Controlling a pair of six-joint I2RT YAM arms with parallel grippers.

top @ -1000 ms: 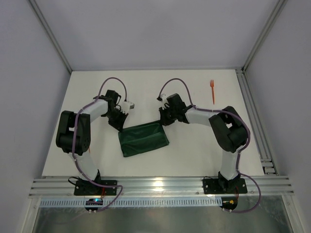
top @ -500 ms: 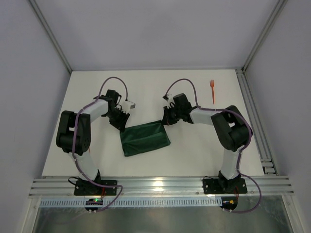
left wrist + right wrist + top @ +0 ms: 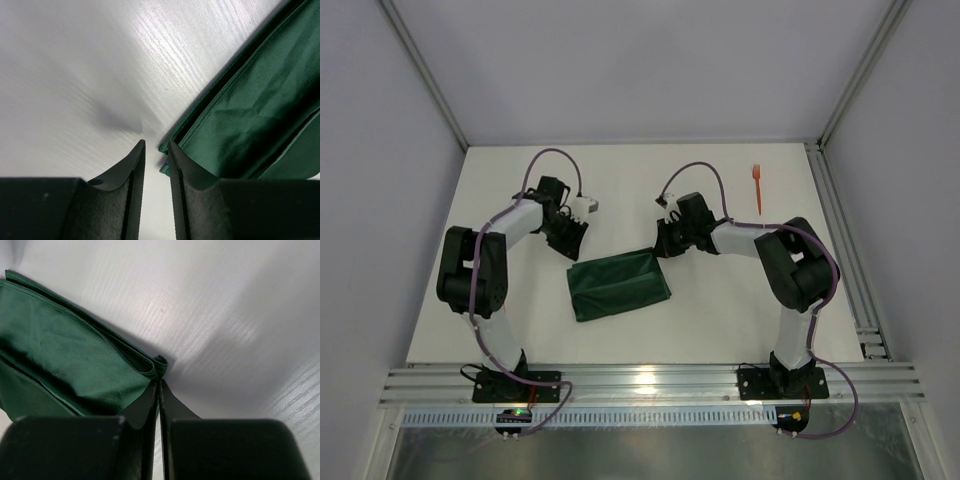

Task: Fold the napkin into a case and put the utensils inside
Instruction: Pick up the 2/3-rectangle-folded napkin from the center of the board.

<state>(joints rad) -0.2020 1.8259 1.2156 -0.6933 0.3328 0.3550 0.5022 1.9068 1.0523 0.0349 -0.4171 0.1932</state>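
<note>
left gripper: jaws go from shut to a narrow gap, letting go of the far-left corner of the napkin, which now lies just beside the tips | left gripper backs off toward the far left | right gripper: shifts slightly right | napkin: slides slightly right with it

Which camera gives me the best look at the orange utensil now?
The top view: the utensil lies fully visible at the far right of the table. Neither wrist view shows it; both look at the green napkin.
</note>
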